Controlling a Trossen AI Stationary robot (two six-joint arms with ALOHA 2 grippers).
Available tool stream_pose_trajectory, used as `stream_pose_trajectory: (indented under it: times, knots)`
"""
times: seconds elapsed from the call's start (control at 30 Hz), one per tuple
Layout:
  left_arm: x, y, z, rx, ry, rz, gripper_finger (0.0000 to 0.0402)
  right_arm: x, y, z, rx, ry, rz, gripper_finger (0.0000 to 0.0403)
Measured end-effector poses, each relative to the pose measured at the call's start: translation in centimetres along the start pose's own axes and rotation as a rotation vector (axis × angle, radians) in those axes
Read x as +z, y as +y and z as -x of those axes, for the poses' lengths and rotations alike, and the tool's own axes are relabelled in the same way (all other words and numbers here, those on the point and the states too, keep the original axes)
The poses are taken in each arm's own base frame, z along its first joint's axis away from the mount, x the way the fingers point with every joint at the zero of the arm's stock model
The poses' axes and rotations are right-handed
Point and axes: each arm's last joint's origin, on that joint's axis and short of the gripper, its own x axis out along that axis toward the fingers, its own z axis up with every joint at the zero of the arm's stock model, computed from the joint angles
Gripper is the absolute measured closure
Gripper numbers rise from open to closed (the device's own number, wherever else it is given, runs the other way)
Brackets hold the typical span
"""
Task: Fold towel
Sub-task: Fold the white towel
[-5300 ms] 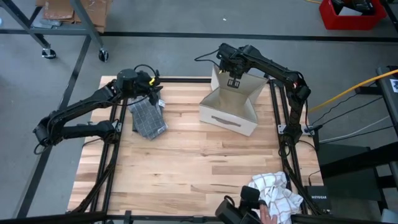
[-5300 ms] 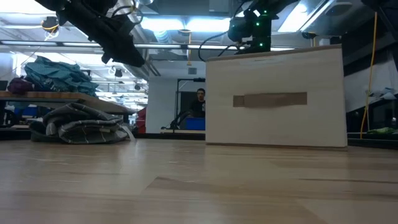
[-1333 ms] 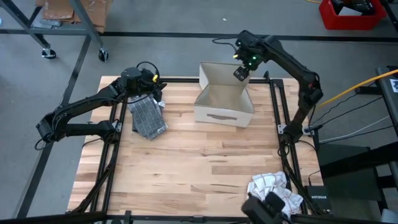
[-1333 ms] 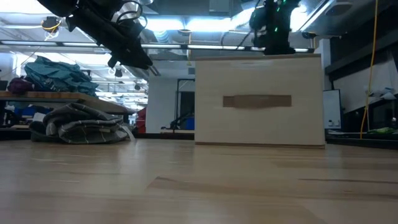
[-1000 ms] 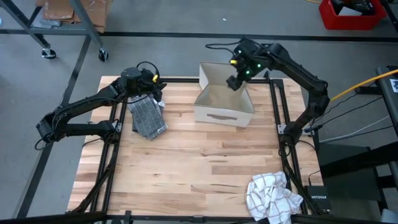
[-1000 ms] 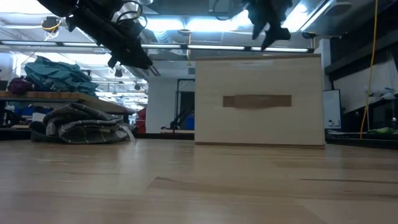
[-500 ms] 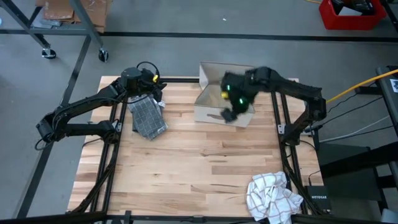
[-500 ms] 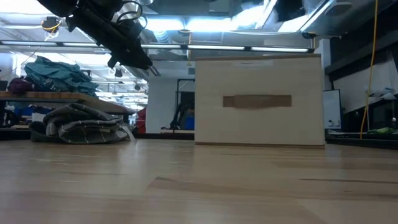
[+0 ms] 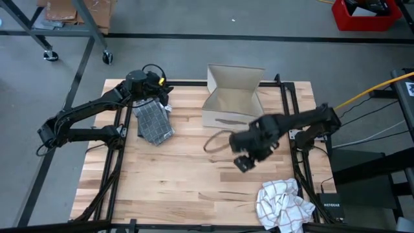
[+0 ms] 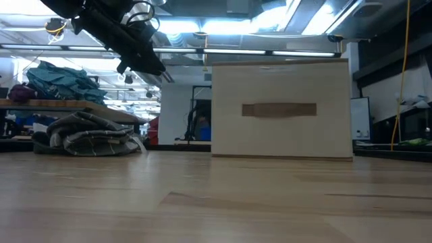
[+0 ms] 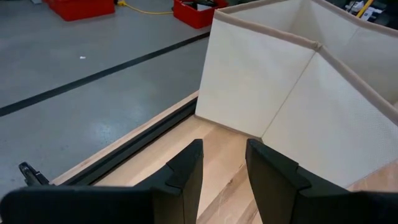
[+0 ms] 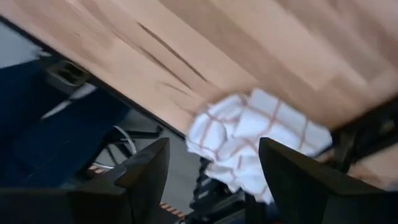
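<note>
Distance favoured my right gripper [image 9: 242,162]: its jaws stood wide and empty over the middle of the pale wooden table [image 9: 187,181], and the crumpled white towel with thin red checks [image 9: 282,204] lay past it at the table's near right corner, partly over the edge, bunched with no clear long axis. My left gripper [image 9: 157,97] hung part-open and empty by the folded grey checked cloth [image 9: 154,122] at the far left, well apart from that towel, beside the open beige fabric box [image 9: 231,103].
</note>
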Motion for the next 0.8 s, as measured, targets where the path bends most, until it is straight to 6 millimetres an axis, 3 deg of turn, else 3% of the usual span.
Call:
stream_pose_trajectory:
  times: [0.43, 0.63, 0.8]
  knots:
    - [0.0, 0.0, 0.0, 0.000, 0.000, 0.000, 0.0288, -6.6, 2.7, -9.2, -0.235, 0.134, -0.068, 0.0151]
    - [0.0, 0.0, 0.0, 0.000, 0.000, 0.000, 0.0288, -7.7, 4.1, -13.9, -0.262, 0.114, -0.034, 0.0151]
    - [0.0, 0.0, 0.0, 0.000, 0.000, 0.001, 0.0288, -7.5, 4.2, -17.9, -0.378, 0.116, -0.050, 0.0151]
